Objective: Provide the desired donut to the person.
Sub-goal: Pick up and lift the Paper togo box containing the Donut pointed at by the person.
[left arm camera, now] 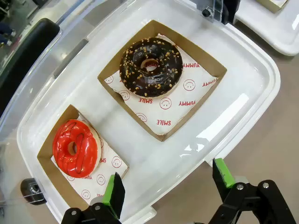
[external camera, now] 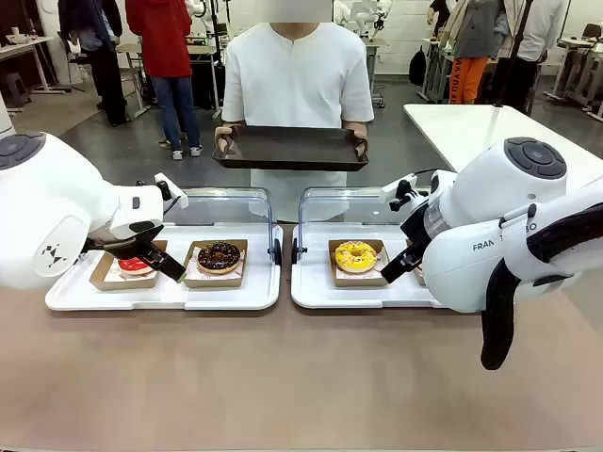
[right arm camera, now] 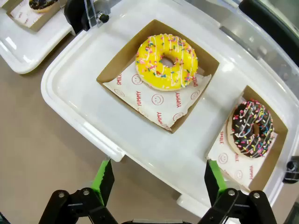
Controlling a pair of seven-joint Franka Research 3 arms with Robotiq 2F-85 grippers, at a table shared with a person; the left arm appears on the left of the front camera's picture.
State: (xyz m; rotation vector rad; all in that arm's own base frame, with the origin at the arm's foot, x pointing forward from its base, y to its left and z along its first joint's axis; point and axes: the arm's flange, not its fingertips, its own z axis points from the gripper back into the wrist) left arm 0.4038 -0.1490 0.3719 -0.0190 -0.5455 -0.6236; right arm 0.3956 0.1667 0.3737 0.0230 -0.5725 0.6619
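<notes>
Left hand (left arm camera: 168,179): fingers apart, empty, over the edge of the left white tray (left arm camera: 252,93).
- Boxed on that tray: red-glazed donut (left arm camera: 74,148) and chocolate nut donut (left arm camera: 151,66).

Right hand (right arm camera: 159,173): fingers apart, empty, over the edge of the right white tray (right arm camera: 70,84).
- Boxed there: yellow sprinkled donut (right arm camera: 166,61) and chocolate sprinkled donut (right arm camera: 252,127).

Person (external camera: 298,75): at the far edge of the desk (external camera: 283,377), holding a dark tray (external camera: 290,149).

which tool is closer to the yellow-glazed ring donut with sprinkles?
Right. The right tool hangs open at the near edge of the white plastic tray holding the yellow-glazed sprinkled donut. The left tool is over the other tray, beside the red-glazed donut.
</notes>
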